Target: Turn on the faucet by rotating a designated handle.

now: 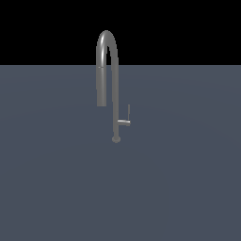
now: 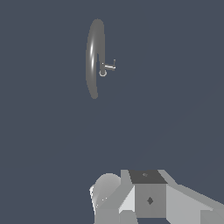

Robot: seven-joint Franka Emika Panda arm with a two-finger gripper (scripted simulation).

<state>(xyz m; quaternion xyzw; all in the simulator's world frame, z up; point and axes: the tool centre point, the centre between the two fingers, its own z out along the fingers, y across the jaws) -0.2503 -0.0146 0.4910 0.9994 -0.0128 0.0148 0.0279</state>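
Note:
The faucet [image 1: 115, 89] is a tall slim grey gooseneck tap that stands upright on a dark grey surface, its arched spout curving toward the exterior view's left. The handle [image 1: 127, 116] is a thin L-shaped lever: a short stub off the lower stem on the exterior view's right, ending in a slender upright rod. The wrist view looks down on the faucet [image 2: 94, 57] from above and from a distance, with the handle [image 2: 109, 66] sticking out beside the stem. No gripper fingers show in the exterior view.
The faucet's small round base [image 1: 116, 139] sits on the flat dark grey surface [image 1: 188, 188]. Pale grey and white blocky robot parts [image 2: 148, 199] fill one edge of the wrist view, far from the faucet.

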